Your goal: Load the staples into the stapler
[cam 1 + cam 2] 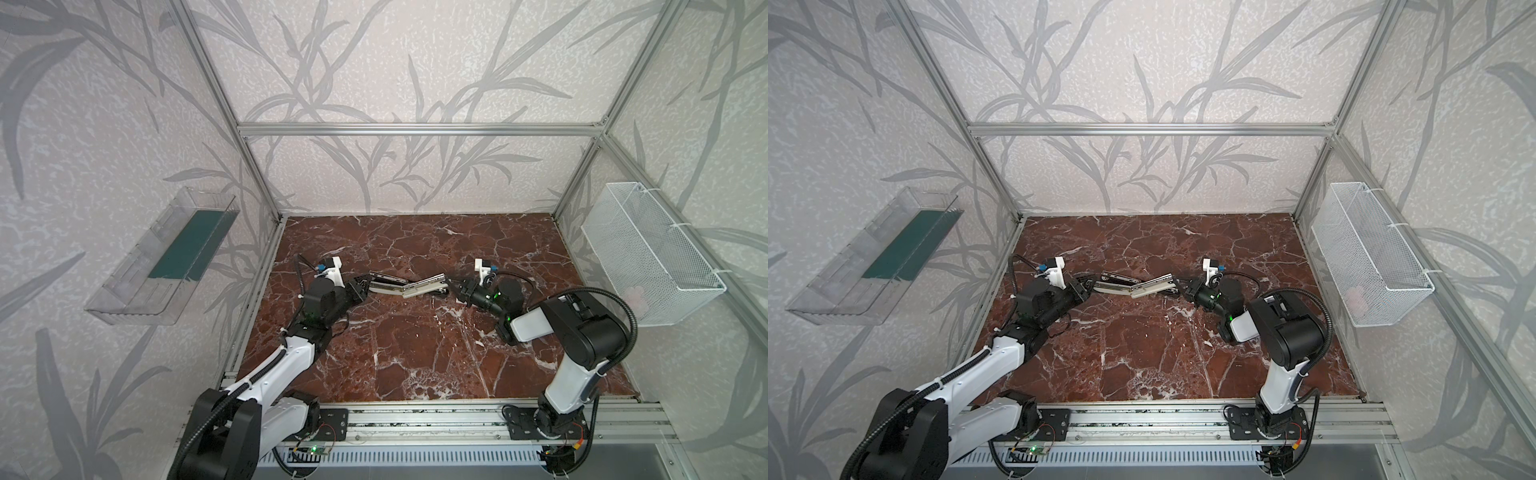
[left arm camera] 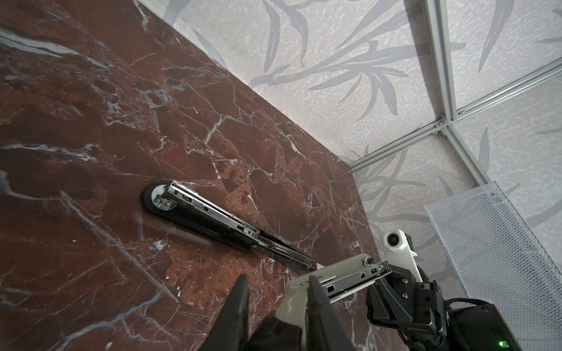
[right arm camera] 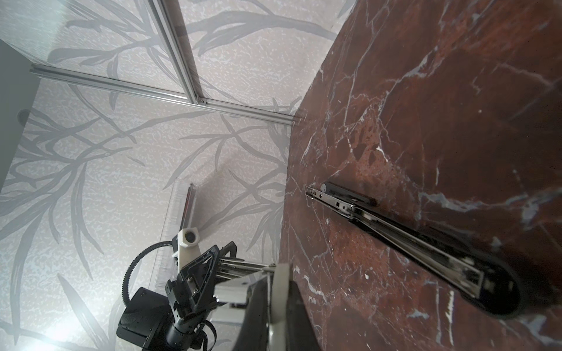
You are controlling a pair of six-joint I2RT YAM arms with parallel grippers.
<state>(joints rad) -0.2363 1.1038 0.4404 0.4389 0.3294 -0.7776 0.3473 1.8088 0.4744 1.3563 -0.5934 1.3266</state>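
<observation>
The left fingers (image 2: 240,304) are pinched narrow on one end of a beige-grey stapler (image 2: 340,267). The right fingers (image 3: 257,313) clamp its other end, holding it up, bent open. Just under both pairs, the black stapler (image 2: 213,220) lies opened flat on the bench (image 1: 415,353), untouched.

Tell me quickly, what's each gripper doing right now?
Left gripper: closed on one end of the beige-grey stapler.
Right gripper: closed on its other end.

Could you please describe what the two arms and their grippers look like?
The left arm and right arm have white links, black joints, green status lights and black ribbed cable conduits. The left gripper and right gripper are black with tapered jaws and white camera mounts.
</observation>
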